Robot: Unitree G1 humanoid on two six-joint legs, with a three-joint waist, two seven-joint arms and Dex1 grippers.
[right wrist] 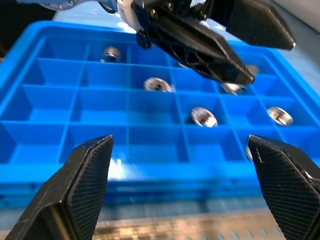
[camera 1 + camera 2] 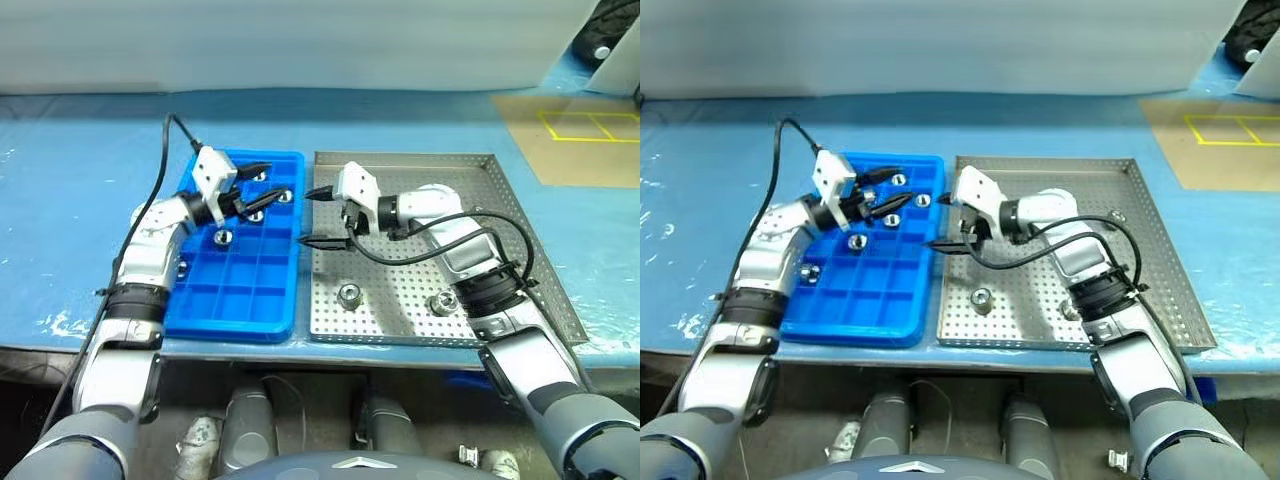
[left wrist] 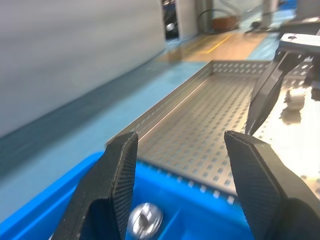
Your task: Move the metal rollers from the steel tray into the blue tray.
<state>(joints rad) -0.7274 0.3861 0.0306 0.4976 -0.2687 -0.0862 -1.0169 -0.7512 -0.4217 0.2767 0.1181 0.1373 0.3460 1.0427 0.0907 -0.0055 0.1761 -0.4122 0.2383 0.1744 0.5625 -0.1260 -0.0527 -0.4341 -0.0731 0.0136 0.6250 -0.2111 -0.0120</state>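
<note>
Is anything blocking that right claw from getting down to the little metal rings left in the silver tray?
Nothing visible does. The right gripper hangs open over the steel tray, and two of the three metal rollers lie on bare perforated floor nearer the front rim. The arm's black cable hangs beside them, not over them.

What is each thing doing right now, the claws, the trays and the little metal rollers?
Left claw: open, empty, over the blue tray.
Right claw: open wide, empty, over the steel tray's left edge.
Blue tray: flat on the table, several rollers in its compartments.
Steel tray: flat on the table, two rollers lie near its front.
</note>
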